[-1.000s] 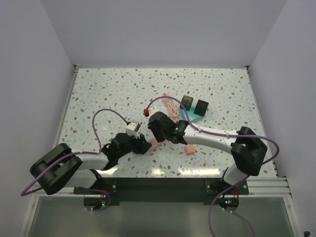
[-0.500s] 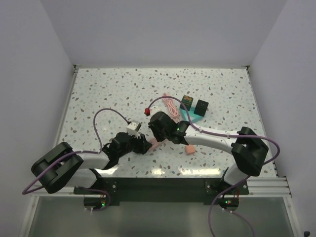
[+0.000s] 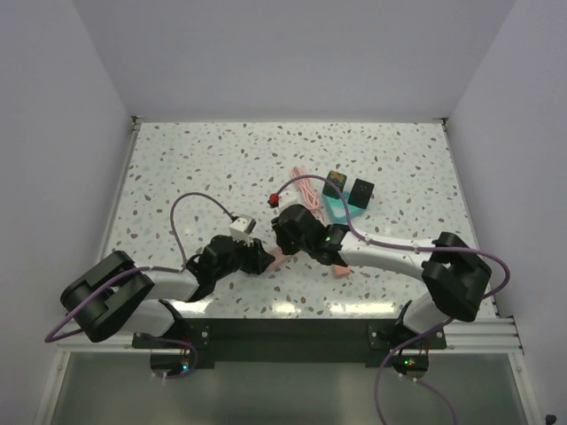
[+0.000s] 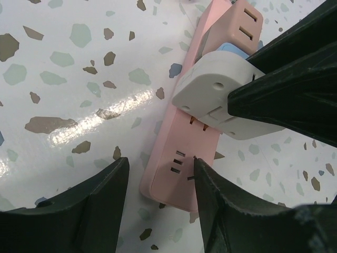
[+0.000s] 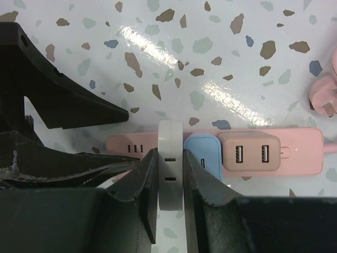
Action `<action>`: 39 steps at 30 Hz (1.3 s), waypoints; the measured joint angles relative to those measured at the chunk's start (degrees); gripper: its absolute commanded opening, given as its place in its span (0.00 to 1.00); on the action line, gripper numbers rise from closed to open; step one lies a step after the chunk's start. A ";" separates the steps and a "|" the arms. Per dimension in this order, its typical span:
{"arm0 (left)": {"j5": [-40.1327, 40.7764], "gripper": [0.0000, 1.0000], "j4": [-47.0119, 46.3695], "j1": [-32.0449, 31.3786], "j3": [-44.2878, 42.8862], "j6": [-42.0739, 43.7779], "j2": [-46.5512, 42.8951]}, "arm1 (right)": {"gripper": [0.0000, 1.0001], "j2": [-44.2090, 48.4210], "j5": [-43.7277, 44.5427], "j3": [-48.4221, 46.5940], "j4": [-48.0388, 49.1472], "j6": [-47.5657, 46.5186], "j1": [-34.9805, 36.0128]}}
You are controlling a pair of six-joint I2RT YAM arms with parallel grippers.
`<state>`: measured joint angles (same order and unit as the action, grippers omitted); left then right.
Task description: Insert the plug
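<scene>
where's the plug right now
The plug is centre frame in the right wrist view, pinched in the right gripper, over the pink power strip beside the blue adapter.

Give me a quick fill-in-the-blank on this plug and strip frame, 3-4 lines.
1. The right claw is shut on the plug at the ___ strip.
2. Directly beside the plug on the strip sits a ___ adapter.
3. The left claw straddles the strip's end, jaws ___.
4. The tan adapter shows ___ USB ports.
Missing: pink; blue; open; two
</scene>
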<state>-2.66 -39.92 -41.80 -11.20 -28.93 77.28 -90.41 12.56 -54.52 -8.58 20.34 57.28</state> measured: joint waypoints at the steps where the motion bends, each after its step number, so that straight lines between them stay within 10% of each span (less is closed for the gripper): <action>1: -0.15 0.55 -0.31 0.00 -0.22 0.00 0.37 | 0.00 0.13 0.00 0.42 0.59 0.26 -0.04; 39: -1.20 0.47 -1.25 -0.35 -1.86 0.04 2.73 | 0.00 0.37 10.12 7.37 11.45 4.22 5.05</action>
<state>-3.86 -41.17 -42.15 -13.06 -28.88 80.01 -90.04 22.68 -47.16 2.87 24.56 62.33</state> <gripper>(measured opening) 0.471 0.229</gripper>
